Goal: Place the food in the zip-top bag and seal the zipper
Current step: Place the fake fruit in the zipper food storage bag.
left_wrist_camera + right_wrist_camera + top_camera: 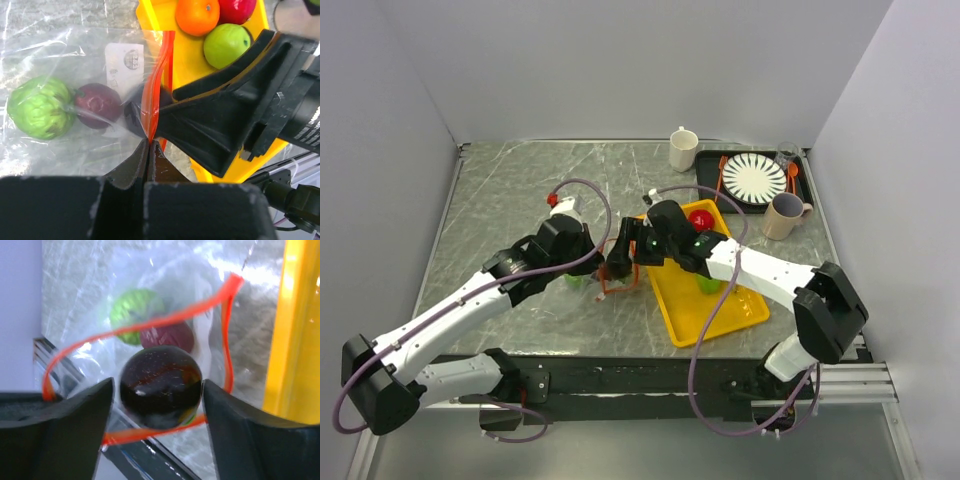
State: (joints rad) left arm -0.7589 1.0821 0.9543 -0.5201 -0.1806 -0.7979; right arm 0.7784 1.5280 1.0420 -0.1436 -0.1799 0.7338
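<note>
The clear zip-top bag lies left of the yellow tray. Its mouth is held open in a loop of the orange-red zipper. My left gripper is shut on the zipper strip at the near edge of the mouth. A green fruit and a dark purple fruit lie inside the bag. My right gripper is at the mouth, open. A second dark purple fruit sits between and just past its fingertips, with a small gap at the left finger. Orange, red and green fruits lie on the tray.
A white mug stands at the back. A black tray at back right holds a striped plate and an orange spoon. A beige mug stands in front of it. Grey walls enclose the marble table.
</note>
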